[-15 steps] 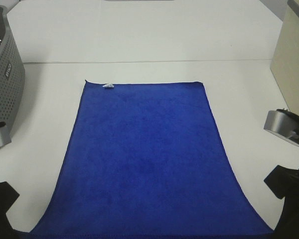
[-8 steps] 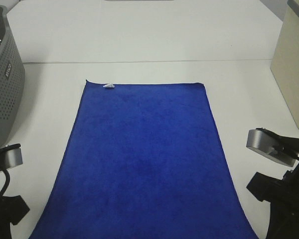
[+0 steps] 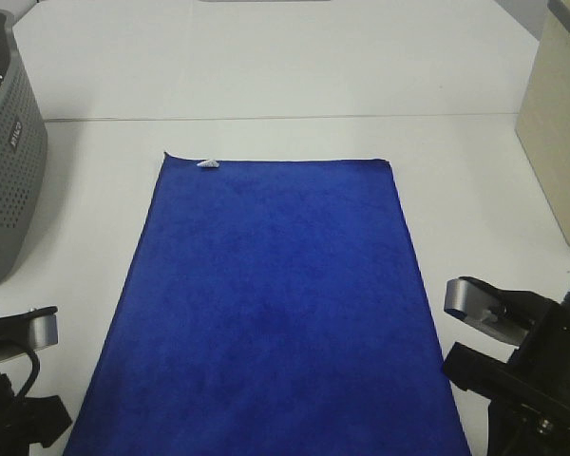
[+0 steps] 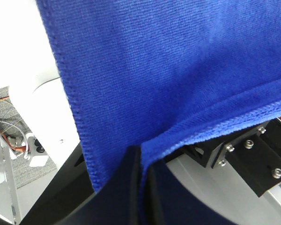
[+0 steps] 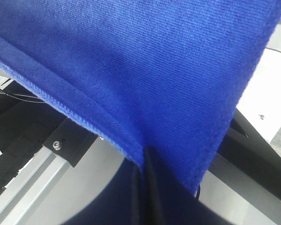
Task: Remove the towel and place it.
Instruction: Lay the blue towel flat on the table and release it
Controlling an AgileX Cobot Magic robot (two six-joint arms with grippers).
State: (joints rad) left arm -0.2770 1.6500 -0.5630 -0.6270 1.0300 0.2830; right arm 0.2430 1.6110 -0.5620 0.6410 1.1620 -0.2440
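- The towel (image 3: 275, 304) is lying flat on the white counter (image 3: 266, 66), with its white tag (image 3: 207, 163) sitting at the far edge.
- Its near end is running out of the high view.
- The left hand (image 4: 143, 157) is pinching the towel's near left corner, jaws pressed together on the cloth.
- The right hand (image 5: 144, 161) is pinching the near right corner the same way.
- A grey basket (image 3: 9, 161) is standing far left, partly cut off and well apart from the towel.
- A beige box (image 3: 560, 123) is standing at the right edge, also cut off.
- Bare counter is lying open beyond the towel's far edge and along both sides.
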